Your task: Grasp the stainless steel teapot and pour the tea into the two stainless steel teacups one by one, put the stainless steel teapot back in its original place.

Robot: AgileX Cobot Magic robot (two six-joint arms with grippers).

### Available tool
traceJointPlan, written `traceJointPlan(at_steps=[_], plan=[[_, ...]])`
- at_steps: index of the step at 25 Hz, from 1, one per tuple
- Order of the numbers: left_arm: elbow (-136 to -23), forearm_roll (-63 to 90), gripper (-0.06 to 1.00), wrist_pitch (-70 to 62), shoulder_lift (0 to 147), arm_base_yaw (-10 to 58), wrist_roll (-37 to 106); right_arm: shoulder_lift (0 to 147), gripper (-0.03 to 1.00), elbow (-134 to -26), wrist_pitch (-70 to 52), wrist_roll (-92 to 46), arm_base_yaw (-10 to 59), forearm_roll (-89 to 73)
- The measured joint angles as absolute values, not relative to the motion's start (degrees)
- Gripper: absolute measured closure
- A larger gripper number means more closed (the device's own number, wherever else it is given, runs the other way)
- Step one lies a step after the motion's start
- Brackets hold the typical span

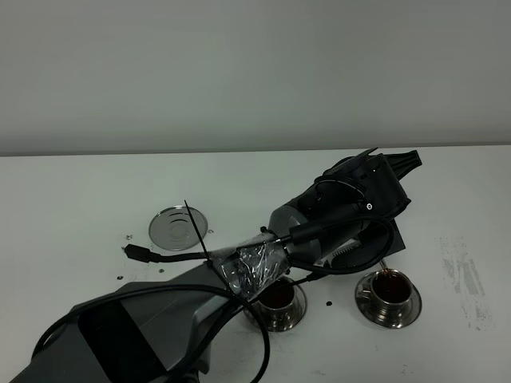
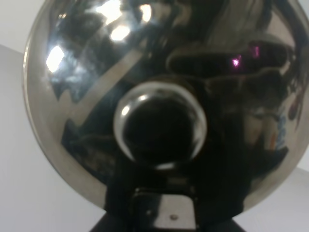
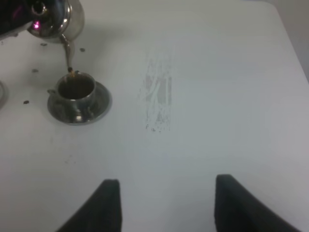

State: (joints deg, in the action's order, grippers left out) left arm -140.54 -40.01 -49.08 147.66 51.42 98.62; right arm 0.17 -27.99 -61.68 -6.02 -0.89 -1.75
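My left gripper (image 1: 363,227) is shut on the stainless steel teapot, which it holds tilted above the table. The pot's domed lid and knob (image 2: 159,126) fill the left wrist view; the right wrist view shows the pot (image 3: 53,19) too. A thin stream of tea (image 3: 67,57) runs from the spout into the right teacup (image 1: 389,292), (image 3: 75,89), which stands on its saucer (image 3: 99,108) and holds dark tea. The left teacup (image 1: 279,303) also holds dark tea and is partly covered by my left arm. My right gripper (image 3: 166,208) is open and empty over bare table.
A round steel saucer (image 1: 179,227) lies empty on the white table at centre left. A scuffed grey patch (image 3: 159,104) marks the table to the right of the cups. Small dark drops (image 1: 328,303) lie between the cups.
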Motion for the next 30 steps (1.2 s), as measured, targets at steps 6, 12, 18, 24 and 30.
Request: traceJointPlan(at_steps=[6,12,18,24,30], plan=[[-140.54,-40.01,0.7,-49.08,147.66,51.49,98.62,0.17,0.51,-27.99,-61.68,-6.02,-0.89,-1.75],[-140.54,-38.21,0.7,-49.13,147.53,51.18,98.41,0.17,0.51,-27.99,-61.68,-6.02,-0.89,-1.75],[-140.54,-35.84,0.7,-49.78,147.31,49.48,97.2,0.17,0.51,-27.99,-61.68,-6.02,-0.89,-1.75],[-140.54,-31.33,0.7,-50.12,147.31,47.43,96.79,0.17,0.51,-27.99,-61.68,-6.02,-0.89,-1.75],[-140.54,-26.27,0.7,-50.12,147.18,45.64,94.85,0.17,0.51,-27.99,-61.68,-6.02,-0.89,-1.75]])
